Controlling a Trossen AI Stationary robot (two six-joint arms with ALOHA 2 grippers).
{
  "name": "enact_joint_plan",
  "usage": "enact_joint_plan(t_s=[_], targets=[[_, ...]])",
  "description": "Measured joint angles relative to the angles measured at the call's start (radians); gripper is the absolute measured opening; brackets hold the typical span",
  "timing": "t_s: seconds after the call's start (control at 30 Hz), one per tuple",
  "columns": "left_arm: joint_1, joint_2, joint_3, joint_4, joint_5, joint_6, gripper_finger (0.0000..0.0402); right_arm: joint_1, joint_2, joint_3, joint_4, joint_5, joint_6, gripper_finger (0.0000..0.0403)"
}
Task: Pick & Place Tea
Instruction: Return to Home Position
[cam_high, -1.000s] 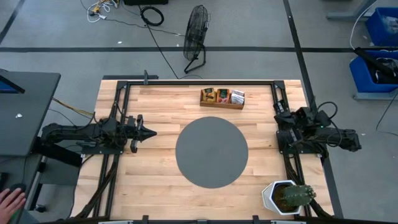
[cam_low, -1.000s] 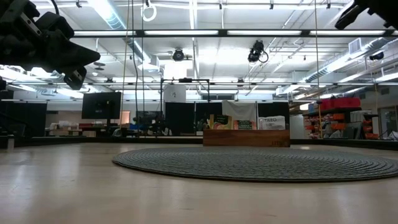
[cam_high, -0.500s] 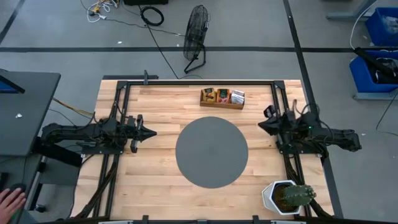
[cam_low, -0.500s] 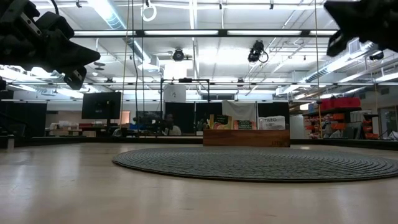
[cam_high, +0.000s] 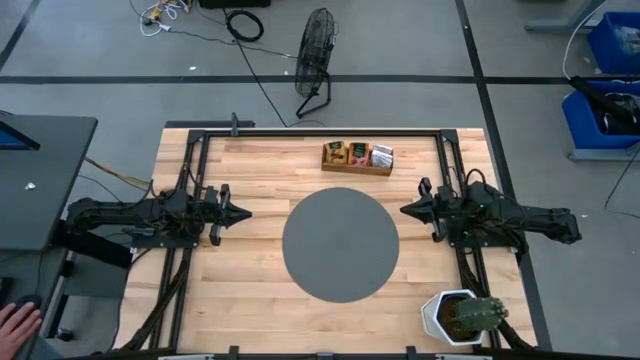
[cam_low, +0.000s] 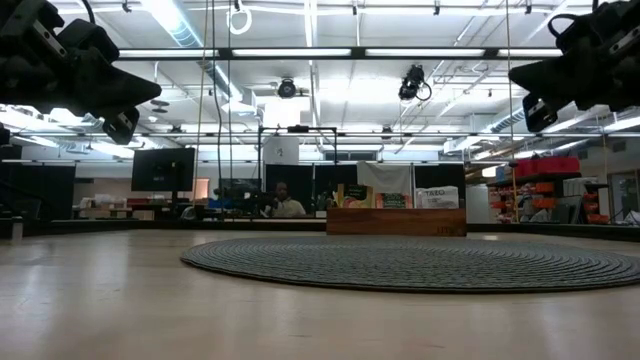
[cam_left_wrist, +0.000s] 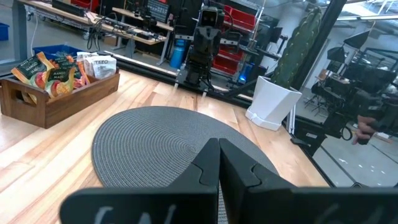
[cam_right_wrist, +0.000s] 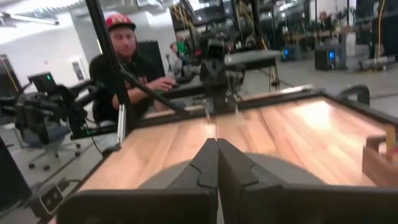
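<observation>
We are judging this the homing step: left hand (cam_high: 245, 212) at 9 o'clock and right hand (cam_high: 404, 210) at 3 are sitting closed, empty. The tea sachets (cam_high: 357, 153) are lying in the wooden organizer (cam_high: 355, 171) at 12 on the bench (cam_high: 250, 160). Next needs only parking.

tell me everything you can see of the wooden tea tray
The wooden tray is a long, low, open-topped box of brown wood. It sits flat on the table toward its far side, just beyond the round grey mat and apart from it. Tea sachets stand upright inside: orange-red ones, with white ones at one end.
</observation>
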Motion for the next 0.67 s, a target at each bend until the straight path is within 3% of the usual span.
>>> enact_joint_plan(t_s=[0.33, 0.67], targets=[[0.0, 0.0, 0.0, 0.0, 0.0, 0.0, 0.0003, 0.0, 0.0, 0.0, -0.014, 0.087, 0.036, 0.0005], [0.0, 0.0, 0.0, 0.0, 0.0, 0.0, 0.0003, 0.0, 0.0, 0.0, -0.02, 0.09, 0.067, 0.0008]])
